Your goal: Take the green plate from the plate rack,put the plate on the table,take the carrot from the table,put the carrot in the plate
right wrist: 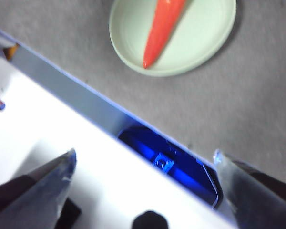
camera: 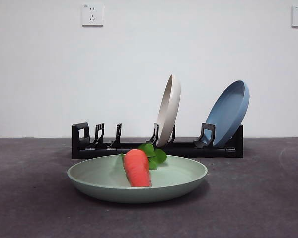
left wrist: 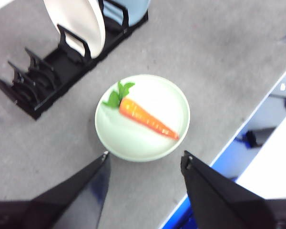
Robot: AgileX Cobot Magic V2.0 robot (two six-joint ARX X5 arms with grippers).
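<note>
White wall point(camera: 139, 64) behind, two sockets point(camera: 92, 15) high on it; below, the dark grey matte surface point(camera: 268, 198) runs to the near edge. Green plate point(camera: 137, 179) lies flat on the surface, in front of the rack point(camera: 157, 147) and apart from it. Carrot point(camera: 137, 167) rests inside the plate, tapered tip toward the front camera, green leaves at the rack end, overlapping the far rim in the front view. Rack long, low and black, several prong slots at one end holding nothing. White plate point(camera: 168, 111) stands nearly upright near the rack's middle; blue plate point(camera: 228, 113) leans at the other end, tilted well off vertical. Left claw point(left wrist: 144, 160) hangs above the surface, jaws apart, holding nothing; from its wrist view the plate and carrot sit just beyond the jaw tips, rack farther off. Right claw point(right wrist: 144, 160) also has its jaws spread wide and holds nothing; it sits out over the surface's edge, over a white area and a blue-lit gap, the plate and carrot tip well beyond on the surface. Neither arm shows in the front view.
</note>
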